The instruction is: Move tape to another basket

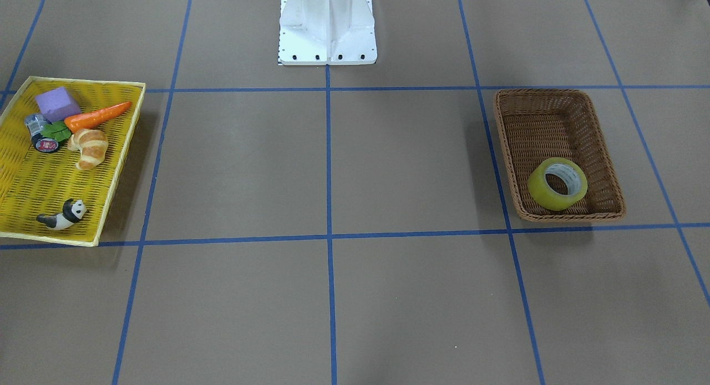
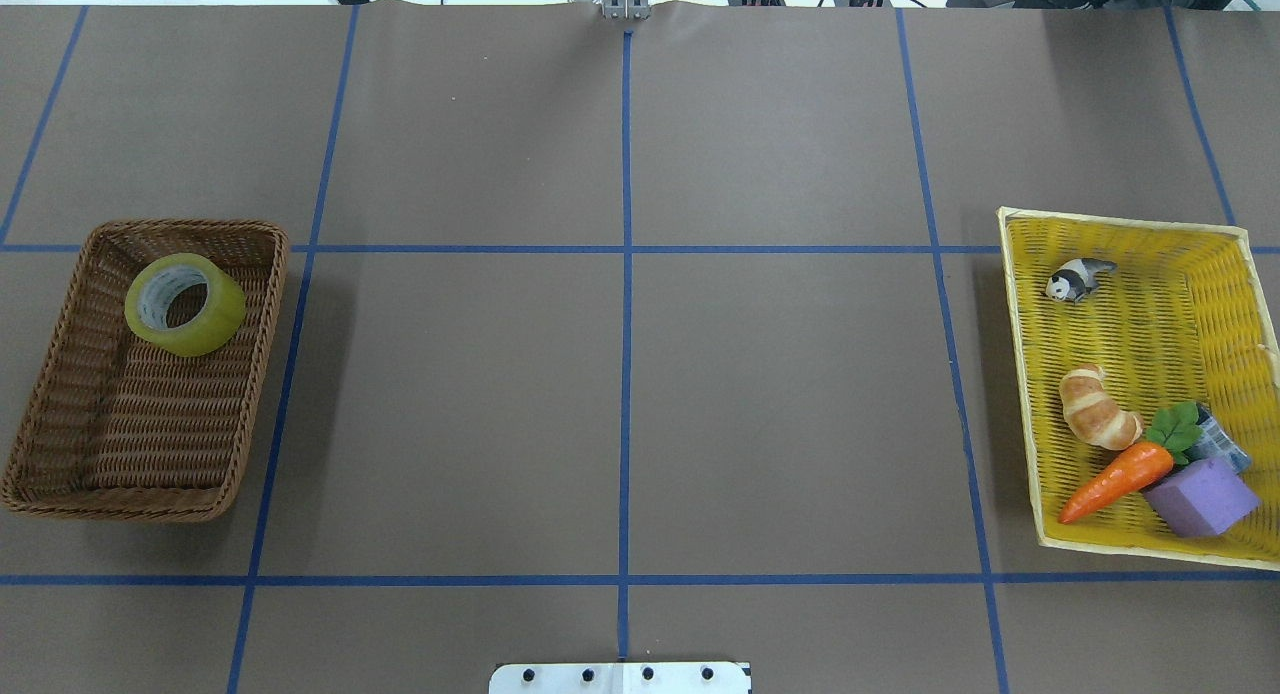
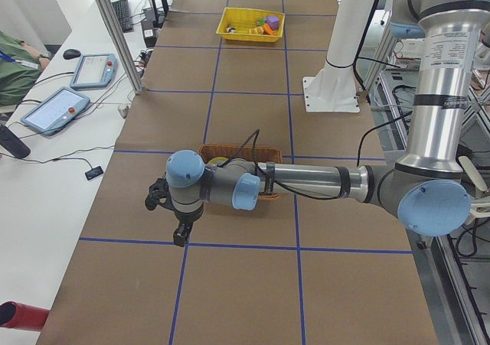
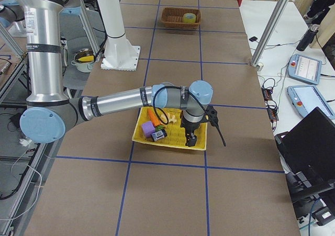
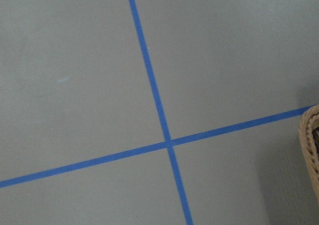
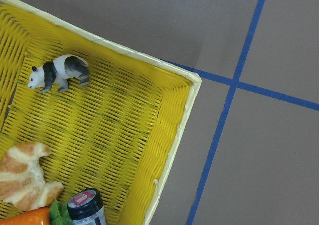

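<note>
The yellow tape roll (image 2: 185, 304) lies in the far end of the brown wicker basket (image 2: 60, 334), on the table's left side. It also shows in the front view (image 1: 557, 183), in the basket (image 1: 503, 135). My left gripper (image 3: 180, 236) hangs above the table beside the basket (image 3: 230, 150), toward the table's left end; I cannot tell if it is open or shut. My right gripper (image 4: 191, 141) hangs over the end of the yellow tray (image 4: 172, 140); I cannot tell its state. A basket corner (image 5: 310, 150) shows in the left wrist view.
The flat yellow tray (image 2: 1150, 304) on the right holds a panda figure (image 2: 1075, 279), a croissant (image 2: 1098, 421), a carrot (image 2: 1115, 482), a purple block (image 2: 1200, 499) and a small dark can (image 6: 87, 207). The robot's white base (image 1: 327, 27) stands at mid-table.
</note>
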### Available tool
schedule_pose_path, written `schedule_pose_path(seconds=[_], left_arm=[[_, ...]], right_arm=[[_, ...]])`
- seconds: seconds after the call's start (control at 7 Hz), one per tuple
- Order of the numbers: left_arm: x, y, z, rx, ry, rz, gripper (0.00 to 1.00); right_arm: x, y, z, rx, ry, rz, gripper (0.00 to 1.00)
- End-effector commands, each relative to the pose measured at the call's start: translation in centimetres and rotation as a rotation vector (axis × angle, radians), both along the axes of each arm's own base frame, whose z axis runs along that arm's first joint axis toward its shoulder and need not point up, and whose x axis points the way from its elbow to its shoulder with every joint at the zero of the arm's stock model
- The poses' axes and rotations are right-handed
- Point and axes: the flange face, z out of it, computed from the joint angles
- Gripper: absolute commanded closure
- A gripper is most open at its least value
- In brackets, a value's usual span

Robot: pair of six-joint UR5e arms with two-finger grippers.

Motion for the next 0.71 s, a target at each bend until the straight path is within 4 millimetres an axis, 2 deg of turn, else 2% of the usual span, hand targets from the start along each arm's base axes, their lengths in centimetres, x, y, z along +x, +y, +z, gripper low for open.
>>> schedule_pose_path(seconds=[0.0,0.29,0.57], left_arm=[[-0.7,2.0,0.3,-0.008,0.0,-0.012,0.02],[-0.6,3.1,1.7,-0.038,-0.02,-0.013,0.02],[-0.9,3.3,2.3,-0.049,-0.062,-0.019,0.02]], right_arm=[[0.0,0.2,0.6,-0.011,0.005,-0.001,0.0],[0.0,0.1,1.5,-0.015,0.007,0.0,0.0],[-0.1,-0.7,4.6,0.022,0.003,0.008,0.0]])
